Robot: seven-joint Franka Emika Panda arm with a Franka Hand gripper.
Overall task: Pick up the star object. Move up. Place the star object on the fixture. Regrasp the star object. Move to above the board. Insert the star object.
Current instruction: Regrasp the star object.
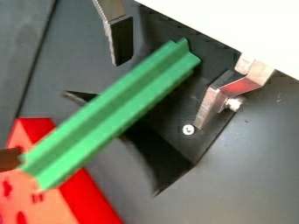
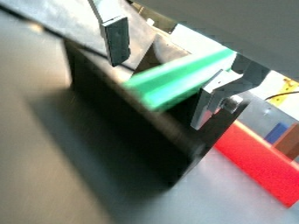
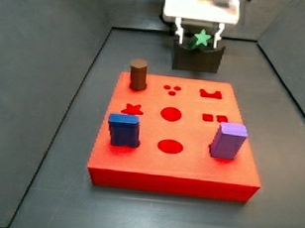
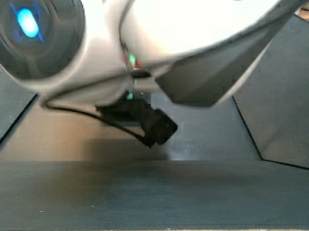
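Note:
The green star object (image 1: 117, 109) lies in the curved notch of the dark fixture (image 1: 163, 153), one end sticking out toward the red board (image 1: 35, 188). My gripper (image 1: 163, 87) straddles the bar and is open, with a gap between each silver finger and the green. In a side view the gripper (image 3: 201, 35) hangs over the fixture (image 3: 197, 58) at the far end of the floor, and the bar's star-shaped end (image 3: 200, 36) faces the camera. The star object (image 2: 176, 79) rests on the fixture (image 2: 128, 131) between the fingers (image 2: 114, 39).
The board (image 3: 177, 138) sits in front of the fixture with a brown round peg (image 3: 139, 75), a blue square peg (image 3: 123, 130) and a purple square peg (image 3: 229, 141) standing in it. The arm's body fills much of a side view above the fixture (image 4: 147, 124).

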